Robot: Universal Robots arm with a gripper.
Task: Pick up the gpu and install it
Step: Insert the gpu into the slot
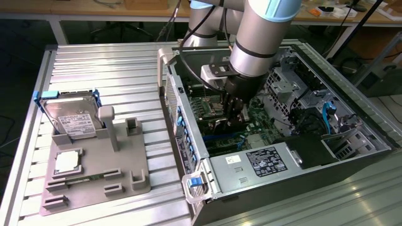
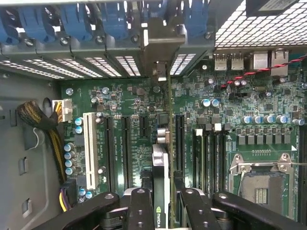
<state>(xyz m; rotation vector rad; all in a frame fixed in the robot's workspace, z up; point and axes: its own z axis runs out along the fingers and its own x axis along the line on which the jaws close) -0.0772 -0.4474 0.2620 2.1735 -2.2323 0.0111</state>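
A ribbed metal counter [image 1: 113, 66] carries two things. An open computer case [image 1: 351, 160] lies on its side, its motherboard facing up. Beside the case, toward the exterior view's left, a grey parts holder [image 1: 100, 183] sits flat on the counter, well apart from the case's blue latch [image 1: 195, 181].

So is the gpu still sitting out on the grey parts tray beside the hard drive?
No: the gpu is edge-on between the fingers of the gripper, over the motherboard inside the case.
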